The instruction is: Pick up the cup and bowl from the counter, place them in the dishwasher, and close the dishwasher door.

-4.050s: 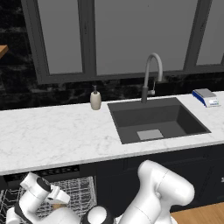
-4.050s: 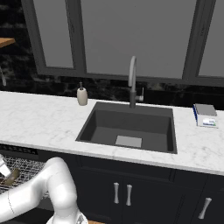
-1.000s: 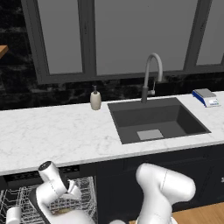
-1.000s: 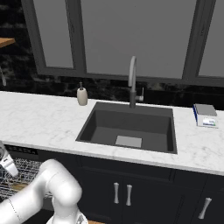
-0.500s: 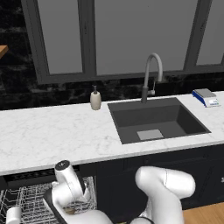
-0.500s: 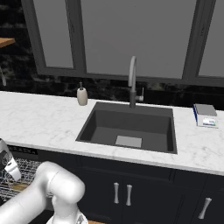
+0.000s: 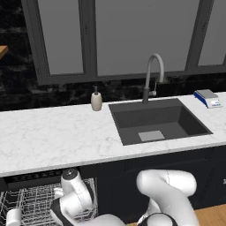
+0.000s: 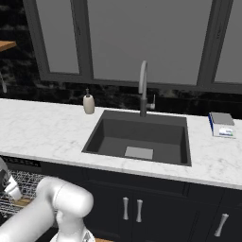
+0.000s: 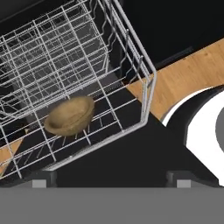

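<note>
hand (image 9: 107, 175): spread wide and empty, lifted clear above the rack since a second ago
bowl (image 9: 70, 115): released, lying tilted by the middle of the near edge of the white wire rack (image 9: 145, 70)
cup (image 7: 13, 217): standing in the rack at its left edge
desk (image 7: 53, 139): no cup or bowl on it; soap bottle (image 7: 96, 99) beside the sink (image 7: 156, 123)
dishwasher door: open, judged the one step left

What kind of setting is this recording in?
A rendered home kitchen, by the look of it: a white marble counter with a dark sink and faucet, and below it an open dishwasher whose wire rack holds a wooden bowl.
</note>
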